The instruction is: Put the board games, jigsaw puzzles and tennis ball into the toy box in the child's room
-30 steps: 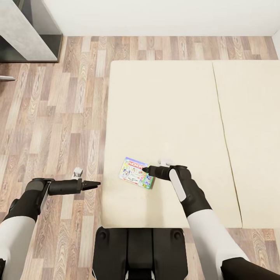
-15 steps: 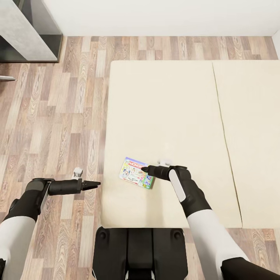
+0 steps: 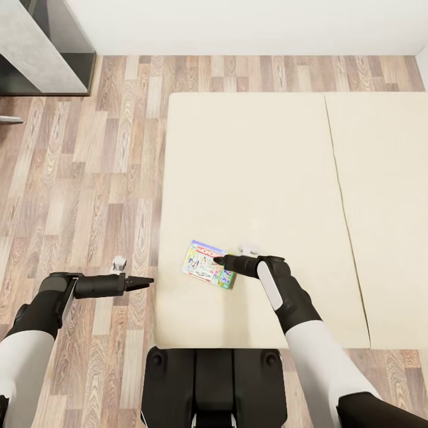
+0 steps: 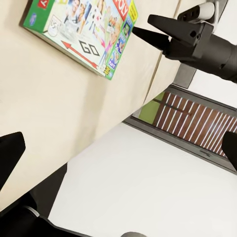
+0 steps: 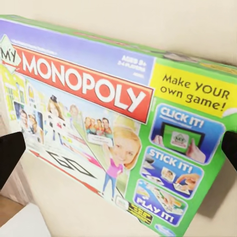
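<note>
Broadly, the bed (image 3: 261, 178) takes up most of the head view, its beige cover split by a seam, with wood-plank floor (image 3: 89, 178) to its left and a grey unit (image 3: 41, 47) in the far corner. The robot stands at the bed's near edge.

Next in size are the arms. The left gripper (image 3: 141, 280) hangs over the floor just off the bed's edge, its fingers wide apart and holding nothing. It has not moved over the last second.

The right gripper (image 3: 219, 260) is what has changed: it has crept a little leftward across the mattress, so its tips now sit over the right edge of the board game (image 3: 208, 271), slightly further in than a second ago. In the right wrist view the two dark fingertips (image 5: 10, 155) stand wide apart at either side of the picture, with the Monopoly box (image 5: 118, 128) lying flat between them, not yet gripped. The left wrist view shows the same fingers parted just beside the box's corner (image 4: 81, 34).

That small advance suggests the reach is nearly done; the likely next need is to close on the thin box's edge, which lies flat on soft bedding and may be awkward to pinch.
</note>
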`<state>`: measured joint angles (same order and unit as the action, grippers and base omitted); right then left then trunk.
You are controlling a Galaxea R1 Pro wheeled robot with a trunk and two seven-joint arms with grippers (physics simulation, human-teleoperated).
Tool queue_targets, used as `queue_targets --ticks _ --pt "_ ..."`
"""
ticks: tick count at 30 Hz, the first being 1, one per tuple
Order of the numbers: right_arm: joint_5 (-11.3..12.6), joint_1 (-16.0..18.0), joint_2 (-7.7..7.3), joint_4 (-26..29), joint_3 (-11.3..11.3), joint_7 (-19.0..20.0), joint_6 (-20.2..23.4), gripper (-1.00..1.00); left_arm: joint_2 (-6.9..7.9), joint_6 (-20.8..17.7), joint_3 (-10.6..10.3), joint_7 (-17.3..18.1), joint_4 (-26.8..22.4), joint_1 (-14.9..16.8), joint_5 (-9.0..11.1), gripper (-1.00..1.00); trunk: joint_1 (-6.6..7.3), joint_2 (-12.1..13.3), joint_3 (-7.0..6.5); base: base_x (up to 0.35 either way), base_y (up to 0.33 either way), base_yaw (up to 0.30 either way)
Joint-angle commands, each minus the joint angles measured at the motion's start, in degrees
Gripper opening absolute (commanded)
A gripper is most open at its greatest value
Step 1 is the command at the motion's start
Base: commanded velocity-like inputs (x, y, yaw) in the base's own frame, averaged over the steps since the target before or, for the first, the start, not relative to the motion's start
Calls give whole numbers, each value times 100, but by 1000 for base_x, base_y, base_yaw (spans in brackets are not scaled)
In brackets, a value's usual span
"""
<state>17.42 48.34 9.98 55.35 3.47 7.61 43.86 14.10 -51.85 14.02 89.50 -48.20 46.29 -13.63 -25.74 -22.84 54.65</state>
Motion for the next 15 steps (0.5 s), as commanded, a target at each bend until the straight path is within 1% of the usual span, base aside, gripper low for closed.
queue_targets --ticks 1,8,15 --pt "-28 0 1 -10 -4 52 19 100 -4 -59 13 50 -5 3 -61 100 -4 -8 6 0 0 0" --pt "-30 0 1 -32 -1 256 -4 100 -4 -60 13 50 -5 3 -61 100 -4 -8 6 0 0 0" --pt "-85 0 1 -41 12 222 -37 100 -4 -60 9 50 -5 3 -61 100 -4 -8 6 0 0 0"
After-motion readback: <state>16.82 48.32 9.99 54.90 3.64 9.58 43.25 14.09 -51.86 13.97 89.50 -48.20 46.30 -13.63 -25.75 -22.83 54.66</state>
